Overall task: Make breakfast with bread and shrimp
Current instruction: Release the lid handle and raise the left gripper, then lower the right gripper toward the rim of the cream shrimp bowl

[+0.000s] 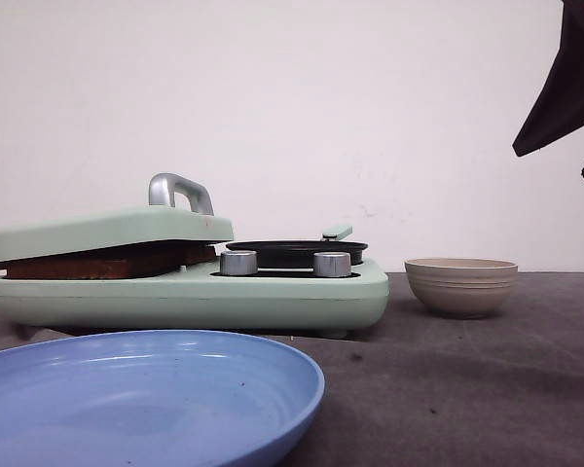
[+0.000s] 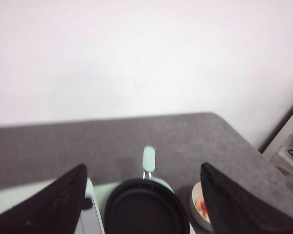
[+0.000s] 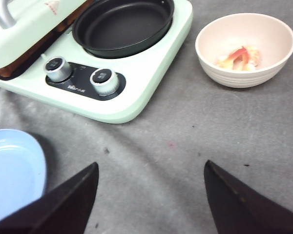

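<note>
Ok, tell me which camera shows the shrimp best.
The right wrist view: it looks down into the bowl, so the pinkish-orange shrimp lie in plain sight. The left wrist view catches only a pink sliver beside a finger of the tool. The front view shows just the bowl's side, no shrimp.

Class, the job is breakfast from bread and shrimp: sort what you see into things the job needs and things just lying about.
Needed:
bread under the press lid
shrimp in the bowl
black pan
breakfast maker
blue plate, probably for serving

Lying about:
nothing visible
</note>
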Tool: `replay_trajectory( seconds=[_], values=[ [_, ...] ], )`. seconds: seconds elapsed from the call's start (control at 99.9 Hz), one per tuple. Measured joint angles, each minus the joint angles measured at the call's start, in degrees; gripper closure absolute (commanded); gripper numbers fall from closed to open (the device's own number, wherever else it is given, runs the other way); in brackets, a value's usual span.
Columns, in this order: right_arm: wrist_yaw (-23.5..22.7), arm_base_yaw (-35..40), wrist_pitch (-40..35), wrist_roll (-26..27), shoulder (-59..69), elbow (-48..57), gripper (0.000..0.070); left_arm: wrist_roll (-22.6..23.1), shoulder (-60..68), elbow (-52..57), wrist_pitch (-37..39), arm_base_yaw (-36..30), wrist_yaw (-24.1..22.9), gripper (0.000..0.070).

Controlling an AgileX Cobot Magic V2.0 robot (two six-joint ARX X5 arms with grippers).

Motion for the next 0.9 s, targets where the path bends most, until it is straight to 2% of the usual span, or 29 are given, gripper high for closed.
replay_trajectory(
  seconds=[0.32, 0.47, 0.651, 0.821, 0.901],
  values=[
    [-0.22, 0.0, 0.0, 0.44, 0.0, 0.0, 0.0285, 3.65, -7.85, 0.0, -0.72, 0.0, 0.0, 0.0307],
    [-0.24, 0.0, 0.0, 0.44, 0.0, 0.0, 0.0285, 5.01, -10.45, 0.0, -6.21, 0.0, -0.59, 0.031],
    [-0.24, 0.0, 0.0, 0.44, 0.0, 0.0, 0.0284, 8.7, -12.63, -0.04, -14.29, 0.0, -2.71, 0.0313],
    [-0.22, 0.0, -0.02, 0.9, 0.0, 0.09, 0.0284, 11.19, -16.2, -0.66, -17.35, 0.02, -5.35, 0.0314],
    [-0.2, 0.0, -0.04, 1.31, 0.02, 0.59, 0.0284, 12.11, -18.56, -2.1, -17.03, 0.02, -5.4, 0.0349]
  ],
)
